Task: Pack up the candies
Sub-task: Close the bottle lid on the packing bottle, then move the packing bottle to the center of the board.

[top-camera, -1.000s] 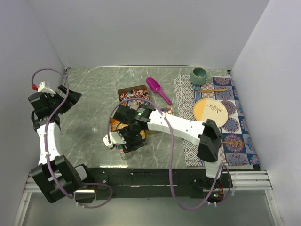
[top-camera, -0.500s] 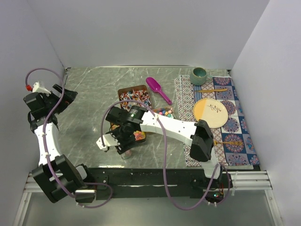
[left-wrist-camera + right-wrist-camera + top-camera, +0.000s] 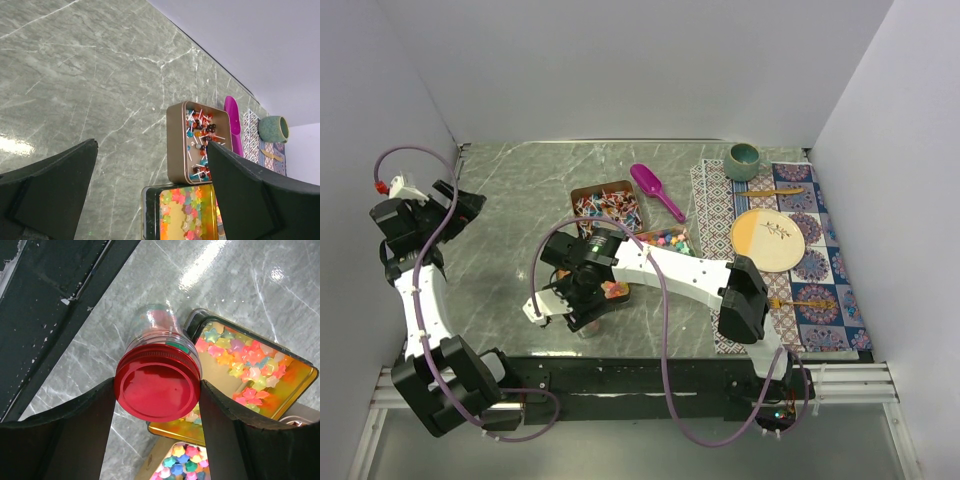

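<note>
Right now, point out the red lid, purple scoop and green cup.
red lid point(image 3: 156, 390): right wrist view, centre of top.
purple scoop point(image 3: 646, 180): top external view, its bowl.
green cup point(image 3: 743, 172): top external view, near wall.

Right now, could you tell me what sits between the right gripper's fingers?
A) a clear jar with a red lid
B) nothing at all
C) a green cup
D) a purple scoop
A: in the right wrist view the right gripper has its fingers close against both sides of the red lid on the clear jar.
</note>
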You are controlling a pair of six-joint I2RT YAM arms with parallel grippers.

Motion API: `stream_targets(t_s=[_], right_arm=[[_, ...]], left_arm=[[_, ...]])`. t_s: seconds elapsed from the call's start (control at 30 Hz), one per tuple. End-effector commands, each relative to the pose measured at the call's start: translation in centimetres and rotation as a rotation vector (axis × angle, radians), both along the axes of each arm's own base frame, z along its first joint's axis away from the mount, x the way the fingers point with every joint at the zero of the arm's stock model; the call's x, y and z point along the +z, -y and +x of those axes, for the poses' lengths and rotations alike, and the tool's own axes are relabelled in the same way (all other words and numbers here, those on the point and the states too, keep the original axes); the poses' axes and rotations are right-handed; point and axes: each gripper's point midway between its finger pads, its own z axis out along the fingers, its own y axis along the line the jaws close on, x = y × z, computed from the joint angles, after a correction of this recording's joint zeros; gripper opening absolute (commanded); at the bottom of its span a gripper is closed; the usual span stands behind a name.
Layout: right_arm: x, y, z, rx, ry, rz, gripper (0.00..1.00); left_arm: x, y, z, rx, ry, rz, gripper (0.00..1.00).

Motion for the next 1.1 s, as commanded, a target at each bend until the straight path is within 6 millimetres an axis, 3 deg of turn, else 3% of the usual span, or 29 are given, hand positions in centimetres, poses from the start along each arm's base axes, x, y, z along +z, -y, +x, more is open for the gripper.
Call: stream_targets(t_s=[0.0,0.23,0.6,1.07], right_arm=[[0.3,0.0,0.2,0.002,0.013,-0.023,0.64],[0.2,-0.5,0.5,0.000,0.013,-0.035,0.65],[-1.8,0.4,0.6,-0.008,0.007,-0.109,0.73],[-3.2,0.2,-0.4,-0.076,-0.065,-0.127,0.75]], left_arm=[[1.5,0.4,-0.1,-0.016,0.051,0.000,0.97],[1.4,0.6,-0.2,-0.020,0.054,-0.009,0.97],[1.3,0.6,-0.1,-0.023,0.050,-0.016,0.97],[1.5,0.7,0.5,-0.051,0.060,-0.020,0.98]])
